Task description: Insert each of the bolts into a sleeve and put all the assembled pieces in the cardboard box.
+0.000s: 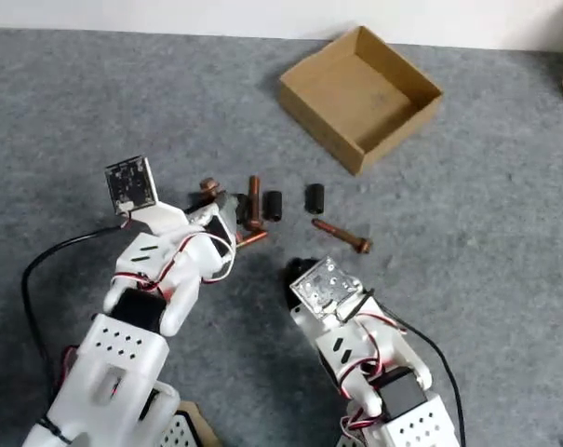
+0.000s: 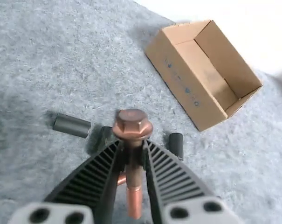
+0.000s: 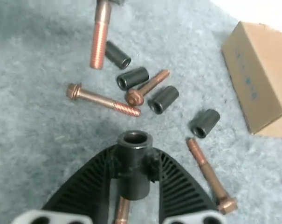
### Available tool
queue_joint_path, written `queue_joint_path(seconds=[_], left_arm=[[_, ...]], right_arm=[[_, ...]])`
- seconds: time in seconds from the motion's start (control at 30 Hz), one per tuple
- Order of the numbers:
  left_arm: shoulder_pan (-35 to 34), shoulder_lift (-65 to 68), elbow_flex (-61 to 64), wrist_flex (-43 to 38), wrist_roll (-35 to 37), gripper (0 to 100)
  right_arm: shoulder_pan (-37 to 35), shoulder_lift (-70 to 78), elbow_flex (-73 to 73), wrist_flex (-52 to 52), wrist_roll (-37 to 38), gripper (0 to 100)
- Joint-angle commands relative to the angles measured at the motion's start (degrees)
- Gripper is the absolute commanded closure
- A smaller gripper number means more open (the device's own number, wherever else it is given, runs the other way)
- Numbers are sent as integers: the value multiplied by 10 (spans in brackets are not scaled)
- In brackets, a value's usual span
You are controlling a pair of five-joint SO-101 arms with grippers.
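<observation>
closest in, a copper bolt (image 2: 132,125) is clamped in the left gripper (image 2: 132,145). its hex head stands proud of the jaw tips and its shank runs back between them. the jaws are closed to the shank's width and hold nothing else. the right gripper (image 3: 134,156) is closed the same way on a black sleeve (image 3: 133,177), which sits lengthwise between the jaws with its open bore facing out past their tips.

the coming move turns on how these two lie. in the right wrist view the held bolt hangs clear of the table beyond the sleeve's mouth. its bare threaded end is the end nearer the sleeve, but it sits off to one side of the bore's line. i judge the two long axes are not yet in line and the tip is well short of the mouth, so either arm must close the gap and square up first.

further out, loose bolts (image 3: 103,101) and loose sleeves (image 3: 163,99) lie scattered together on the grey mat (image 1: 486,279), between the grippers and the cardboard box (image 1: 360,93). the box stands open at the far side, well apart from both arms.
</observation>
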State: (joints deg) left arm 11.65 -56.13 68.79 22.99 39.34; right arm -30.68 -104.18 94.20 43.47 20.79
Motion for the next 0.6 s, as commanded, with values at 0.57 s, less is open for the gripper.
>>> queue_joint_path(seconds=[0.57], left_arm=[[57, -24, 15, -78, 40, 995]], right_arm=[[-7, -11, 15, -67, -2, 995]])
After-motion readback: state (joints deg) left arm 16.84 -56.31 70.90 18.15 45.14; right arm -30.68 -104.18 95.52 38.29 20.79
